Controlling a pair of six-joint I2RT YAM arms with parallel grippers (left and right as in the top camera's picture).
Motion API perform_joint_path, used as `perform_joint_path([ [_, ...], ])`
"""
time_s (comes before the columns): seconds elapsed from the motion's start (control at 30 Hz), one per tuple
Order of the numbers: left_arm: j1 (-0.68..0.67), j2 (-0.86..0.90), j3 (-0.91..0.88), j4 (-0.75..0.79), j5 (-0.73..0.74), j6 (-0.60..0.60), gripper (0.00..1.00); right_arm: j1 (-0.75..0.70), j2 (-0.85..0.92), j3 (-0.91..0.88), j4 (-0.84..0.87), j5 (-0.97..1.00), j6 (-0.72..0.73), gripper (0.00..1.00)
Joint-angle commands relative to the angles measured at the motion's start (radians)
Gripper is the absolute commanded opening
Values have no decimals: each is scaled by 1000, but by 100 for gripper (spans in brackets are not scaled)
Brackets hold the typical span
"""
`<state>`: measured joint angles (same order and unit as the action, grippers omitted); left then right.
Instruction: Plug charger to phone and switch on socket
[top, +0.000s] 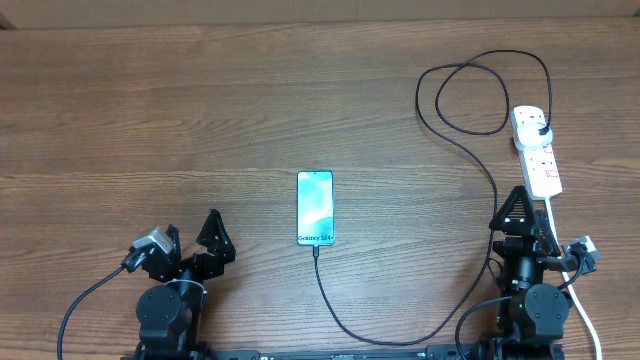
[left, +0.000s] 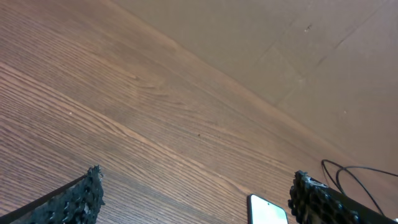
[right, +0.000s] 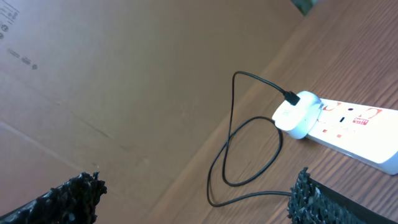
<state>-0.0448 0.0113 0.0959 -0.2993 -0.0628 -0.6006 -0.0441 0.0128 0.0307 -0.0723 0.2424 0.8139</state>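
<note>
- At the middle of a wood-grain table (top: 200, 120), 1 phone (top: 315, 208) lies flat with its screen up. Its long sides point toward the far edge, and it is well apart from every table edge in view.
- 1 black charger cable (top: 340, 322) meets the phone's near end and curves along the near edge toward the right arm. It then climbs the right side and lies in loose overlapping loops near the far-right corner.
- The cable ends at 1 white adapter (right: 297, 116), seated in the far end of 1 white power strip (top: 540, 160) that lies along the table's right side.
- 1 thick white cord (top: 592, 335) leaves the strip's near end and runs down past the right arm.
- The left gripper (left: 198, 186) sits at the near-left, its 2 fingers spread wide and holding nothing. A broad stretch of bare wood lies between it and the phone.
- The right gripper (right: 198, 186) sits at the near-right, just short of the strip's near end. Its 2 fingers are also spread wide and hold nothing, and the cable passes close beside that arm.
- Along the far edge, the table meets brown cardboard with printed marks.
</note>
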Motion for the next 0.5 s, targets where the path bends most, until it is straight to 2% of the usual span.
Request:
perform_joint_path([
  [0.0, 7, -4, -5, 3, 8, 2, 100, 5, -10, -23, 15, 4, -13, 100],
  [0.13, 7, -4, -5, 3, 8, 2, 100, 4, -11, -23, 15, 12, -23, 100],
  [0.23, 7, -4, -5, 3, 8, 2, 100, 4, -10, -23, 16, 15, -133, 100],
  [0.37, 7, -4, -5, 3, 8, 2, 100, 4, -10, -23, 16, 19, -174, 100],
  [0.47, 7, -4, -5, 3, 8, 2, 100, 4, -10, -23, 16, 16, -279, 100],
])
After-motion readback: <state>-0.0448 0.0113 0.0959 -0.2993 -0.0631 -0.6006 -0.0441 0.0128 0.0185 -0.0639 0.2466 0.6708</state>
